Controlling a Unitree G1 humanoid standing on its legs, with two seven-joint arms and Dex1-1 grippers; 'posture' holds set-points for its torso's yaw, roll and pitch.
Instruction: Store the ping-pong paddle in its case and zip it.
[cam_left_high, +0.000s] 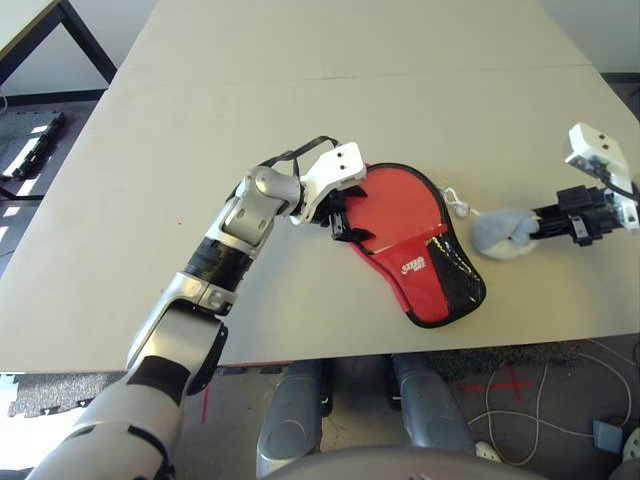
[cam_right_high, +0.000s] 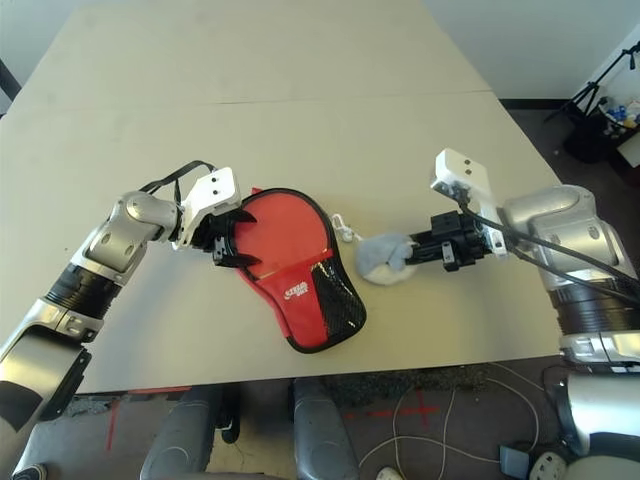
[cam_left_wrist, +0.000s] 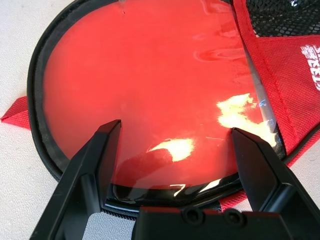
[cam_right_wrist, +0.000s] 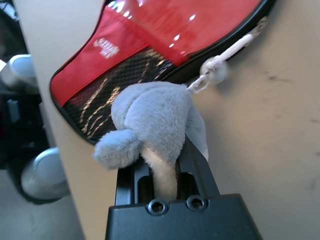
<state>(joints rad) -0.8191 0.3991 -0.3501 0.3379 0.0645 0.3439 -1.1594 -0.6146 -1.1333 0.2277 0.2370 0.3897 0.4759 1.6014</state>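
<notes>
The case (cam_left_high: 405, 215) lies flat on the table, red side up, its mesh pocket and white logo (cam_right_high: 297, 292) toward the near edge. My left gripper (cam_left_wrist: 176, 129) is open over the rim of its round end, one finger on each side of the glossy red panel (cam_left_wrist: 150, 75). My right gripper (cam_right_high: 418, 252) is shut on the pale grey soft ball (cam_right_wrist: 150, 117), to the right of the case. A white cord (cam_right_wrist: 220, 62) joins that ball to the case's edge. The ping-pong paddle is hidden.
The case sits close to the near edge of the pale table (cam_left_high: 300, 80), with bare tabletop behind it and to the left. Cables (cam_left_high: 540, 410) lie on the floor below the near edge. Another table's dark frame (cam_left_high: 85, 40) stands at the far left.
</notes>
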